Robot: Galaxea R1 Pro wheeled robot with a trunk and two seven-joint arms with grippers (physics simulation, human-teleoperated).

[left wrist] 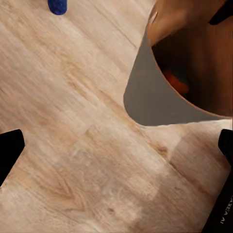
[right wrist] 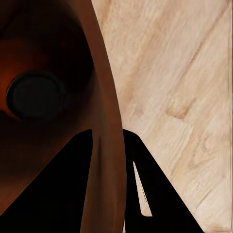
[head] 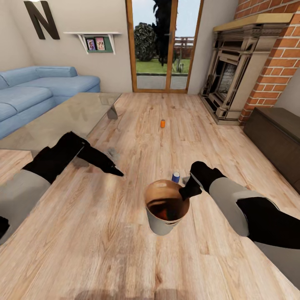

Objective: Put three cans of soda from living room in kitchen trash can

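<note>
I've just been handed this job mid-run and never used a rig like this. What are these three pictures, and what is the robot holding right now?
The big picture is from a camera on the robot's head, looking down over its two arms in a living room. The other two are cameras near each hand.

The right hand is clamped on the rim of the trash can, one finger inside the wall and one outside, as the right wrist view shows. An orange can lies inside it; the right wrist view shows its round end.

The left hand is open and holds nothing, above the wood floor.

Two cans stand on the floor: a blue can just beyond the trash can, and another orange can farther off, toward the glass doors.
</note>
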